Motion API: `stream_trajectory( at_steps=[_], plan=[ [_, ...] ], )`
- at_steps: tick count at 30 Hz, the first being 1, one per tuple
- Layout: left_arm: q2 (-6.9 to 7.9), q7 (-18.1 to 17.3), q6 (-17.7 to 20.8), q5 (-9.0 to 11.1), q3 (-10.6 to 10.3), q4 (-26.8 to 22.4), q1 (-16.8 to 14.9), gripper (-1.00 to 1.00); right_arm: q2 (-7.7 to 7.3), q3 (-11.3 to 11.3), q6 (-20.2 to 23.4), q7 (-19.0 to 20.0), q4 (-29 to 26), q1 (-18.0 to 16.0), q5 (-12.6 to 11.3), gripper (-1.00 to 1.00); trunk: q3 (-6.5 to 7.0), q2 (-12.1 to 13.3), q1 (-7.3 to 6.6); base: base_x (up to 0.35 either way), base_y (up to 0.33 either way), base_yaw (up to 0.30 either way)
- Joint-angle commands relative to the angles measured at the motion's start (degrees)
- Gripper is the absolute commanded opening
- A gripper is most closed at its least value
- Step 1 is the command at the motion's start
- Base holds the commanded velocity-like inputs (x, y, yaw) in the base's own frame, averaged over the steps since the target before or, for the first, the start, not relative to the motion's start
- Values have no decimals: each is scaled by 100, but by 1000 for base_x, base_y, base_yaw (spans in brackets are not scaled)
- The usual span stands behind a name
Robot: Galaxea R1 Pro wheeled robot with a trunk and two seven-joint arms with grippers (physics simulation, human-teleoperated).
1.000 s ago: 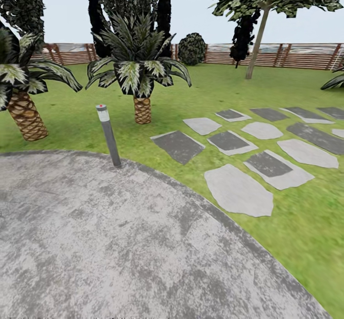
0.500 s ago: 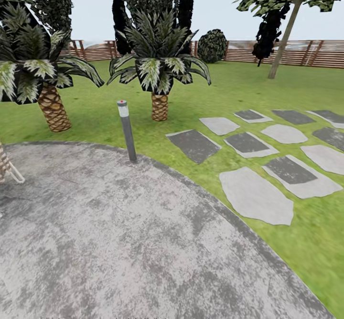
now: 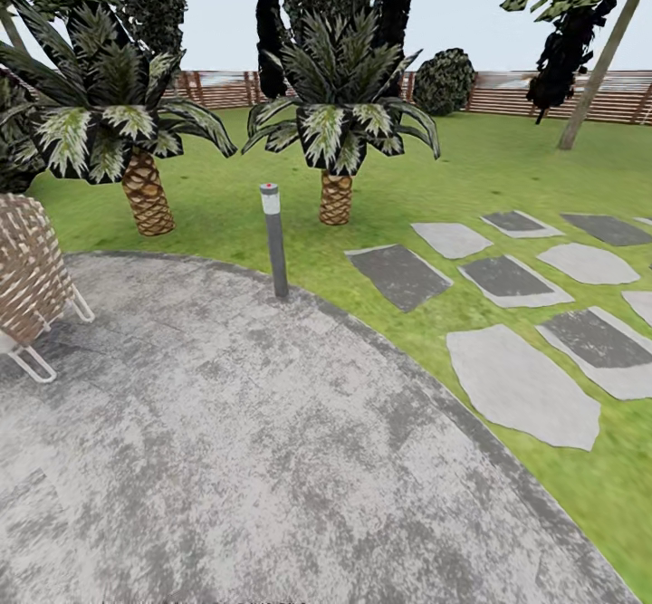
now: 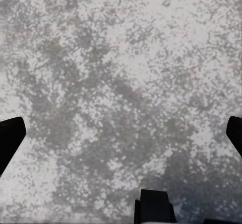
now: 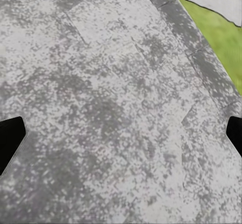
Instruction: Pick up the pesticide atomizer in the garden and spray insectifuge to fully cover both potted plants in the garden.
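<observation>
The round mottled stone patio (image 3: 272, 459) takes up the near ground in the head view. Its curved edge runs from the far left, past a slim grey post light (image 3: 274, 240) standing right on the rim, and sweeps down to the near right corner of the view. Beyond that edge lies lawn (image 3: 507, 160), with flat stepping stones (image 3: 521, 387) scattered on the right side and two short palms (image 3: 340, 133) just past the post. A wicker seat (image 3: 32, 282) stands on the patio's left edge, its white legs touching the stone. A brown slatted fence (image 3: 507, 92) closes the far side of the garden. The middle of the patio is bare stone.

The left gripper (image 4: 121, 136) hangs over plain patio stone, fingers spread wide apart, nothing between them. The right gripper (image 5: 121, 133) is likewise spread and unloaded, and its camera catches the patio rim with a strip of grass (image 5: 219, 30) and a pale slab beyond.
</observation>
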Motion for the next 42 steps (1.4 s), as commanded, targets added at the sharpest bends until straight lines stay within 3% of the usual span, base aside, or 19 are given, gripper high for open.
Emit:
stream_trajectory(
  at_steps=[1,42],
  plan=[
    [-2,3,-20,-6,15,10,-5,100,0,1,-15,-11,-2,-1,3,100,-8,-2,-1,0,0,265],
    [-2,0,-20,-7,15,7,-5,100,0,-6,-15,-18,4,-1,3,100,-146,-2,-1,0,0,268]
  ],
)
